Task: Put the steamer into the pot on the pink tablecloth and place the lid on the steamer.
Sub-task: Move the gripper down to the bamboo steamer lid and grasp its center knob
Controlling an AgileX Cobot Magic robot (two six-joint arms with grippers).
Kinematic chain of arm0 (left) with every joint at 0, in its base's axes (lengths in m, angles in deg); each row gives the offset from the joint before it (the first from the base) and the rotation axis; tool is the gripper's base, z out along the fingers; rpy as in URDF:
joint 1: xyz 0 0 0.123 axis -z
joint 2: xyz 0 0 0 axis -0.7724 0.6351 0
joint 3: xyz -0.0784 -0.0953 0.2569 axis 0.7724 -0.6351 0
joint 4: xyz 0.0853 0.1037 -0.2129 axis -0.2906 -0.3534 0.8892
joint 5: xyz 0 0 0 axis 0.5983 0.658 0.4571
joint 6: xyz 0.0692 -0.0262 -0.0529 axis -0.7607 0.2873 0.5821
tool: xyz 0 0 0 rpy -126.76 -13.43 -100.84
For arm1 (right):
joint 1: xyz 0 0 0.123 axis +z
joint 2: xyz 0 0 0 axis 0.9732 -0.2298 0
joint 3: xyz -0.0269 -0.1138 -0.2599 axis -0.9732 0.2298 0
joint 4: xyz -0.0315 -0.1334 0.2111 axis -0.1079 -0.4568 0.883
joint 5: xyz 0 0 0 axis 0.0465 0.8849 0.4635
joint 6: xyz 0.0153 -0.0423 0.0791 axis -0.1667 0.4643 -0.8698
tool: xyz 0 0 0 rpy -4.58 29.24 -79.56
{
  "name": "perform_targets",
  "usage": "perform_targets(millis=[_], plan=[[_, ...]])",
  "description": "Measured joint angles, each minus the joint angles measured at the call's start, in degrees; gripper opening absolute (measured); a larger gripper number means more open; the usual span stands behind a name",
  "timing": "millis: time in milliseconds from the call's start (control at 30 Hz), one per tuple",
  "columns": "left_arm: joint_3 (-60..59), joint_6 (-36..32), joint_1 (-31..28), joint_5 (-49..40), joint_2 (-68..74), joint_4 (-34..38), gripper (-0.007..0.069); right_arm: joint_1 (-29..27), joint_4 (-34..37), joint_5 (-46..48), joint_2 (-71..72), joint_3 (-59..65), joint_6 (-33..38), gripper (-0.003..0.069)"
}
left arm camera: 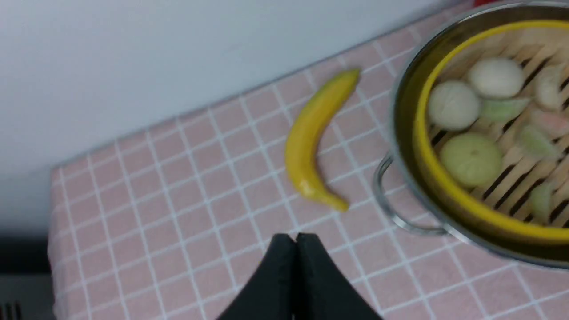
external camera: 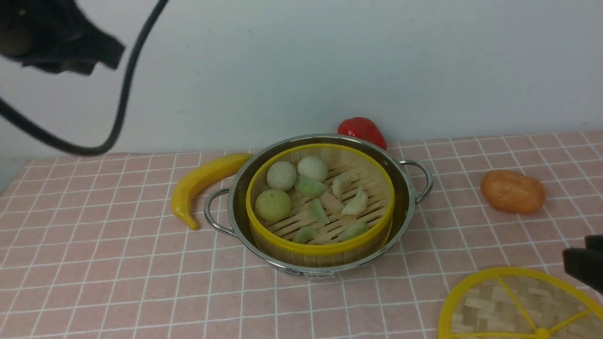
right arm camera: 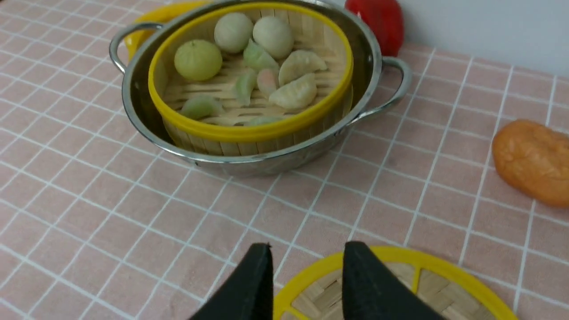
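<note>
Right end effector (right arm camera: 306, 246) is hovering with its jaws parted and nothing between them, poised at the near edge of the lid (external camera: 494, 306), which is lying flat on the pink tablecloth (external camera: 94, 263) well apart from the pot (external camera: 404, 202); no fingertip is touching the yellow rim. Half the job is looking done: the steamer (external camera: 320, 248) is sitting inside the pot on the cloth-covered bench, its toy buns and dumplings (external camera: 311, 193) showing through the open top. Picking up the lid and setting it on the steamer is what appears to be left. Over on the other side, the left end effector (left arm camera: 295, 238) is hanging above the cloth near a banana (left arm camera: 311, 138) with its fingers pressed together, gripping nothing. Only the wrist cameras are revealing those jaw positions; the front view is showing the right tool as a dark sliver at the frame's edge and the left arm as a blurred mass high in the corner. That front view, in turn, is giving the whole layout, including the lid's spokes, a red pepper (external camera: 362, 131) behind the pot, and an orange toy food (external camera: 512, 191) to the right. The left wrist camera is not catching the lid at all.
</note>
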Motion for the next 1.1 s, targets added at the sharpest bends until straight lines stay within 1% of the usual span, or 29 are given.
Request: perform_targets(millis=[100, 133, 200, 300, 400, 467, 567, 667, 700, 767, 800, 867, 967, 1100], plan=[[-9.70, -0.05, -4.62, -0.11, -5.04, 0.18, -0.0022, 0.00, -3.89, 6.33, -7.30, -5.78, -6.65, 0.0242], [-10.25, -0.05, -4.82, -0.11, -5.32, 0.18, -0.0022, 0.00, -4.18, 6.85, -7.30, -6.14, -7.10, 0.0242], [-16.74, 0.16, -6.58, -0.69, -8.55, 0.18, -0.0022, 0.00, -8.70, 13.71, -13.65, -10.48, -12.74, 0.0242], [-21.73, 1.53, -7.23, -0.85, -11.30, 0.18, -0.0022, 0.00, -12.26, 20.30, -19.26, -12.82, -15.99, 0.0242], [-24.84, 4.77, -7.31, -0.96, -13.32, -0.03, -0.0022, 0.00, -14.92, 23.77, -25.35, -13.30, -17.85, 0.0242], [-25.01, 5.59, -7.31, -0.96, -13.59, -0.23, -0.0022, 0.00, -15.33, 23.98, -26.43, -13.30, -18.13, 0.0242], [-25.21, 6.97, -7.31, -0.87, -13.75, -2.63, -0.0022, 0.00, -17.61, 24.04, -30.07, -13.34, -19.89, 0.0242], [-25.63, 10.06, -7.31, -0.83, -13.75, -8.13, -0.0022, 0.26, -19.25, 23.79, -32.99, -13.36, -21.10, 0.0242], [-25.81, 10.60, -7.31, -0.81, -13.75, -8.91, -0.0022, 0.39, -19.34, 23.72, -33.35, -13.36, -21.20, 0.0242], [-27.72, 13.71, -7.31, -0.76, -13.75, -13.57, -0.0022, 1.72, -19.81, 22.16, -35.77, -13.40, -21.47, 0.0242], [-27.93, 14.21, -7.31, -0.76, -13.75, -14.33, -0.0022, 1.83, -19.91, 21.88, -35.96, -13.40, -21.47, 0.0242], [-31.10, 17.80, -7.31, -0.74, -13.75, -18.43, -0.0020, 3.28, -21.19, 20.05, -38.51, -13.46, -21.91, 0.0242], [-33.46, 19.56, -7.35, -0.71, -13.75, -19.28, -0.0019, 3.98, -23.24, 18.24, -40.99, -13.51, -23.45, 0.0242], [-35.11, 20.02, -7.35, -0.71, -13.75, -18.63, -0.0019, 4.10, -25.35, 15.50, -44.33, -13.57, -24.66, 0.0242]])
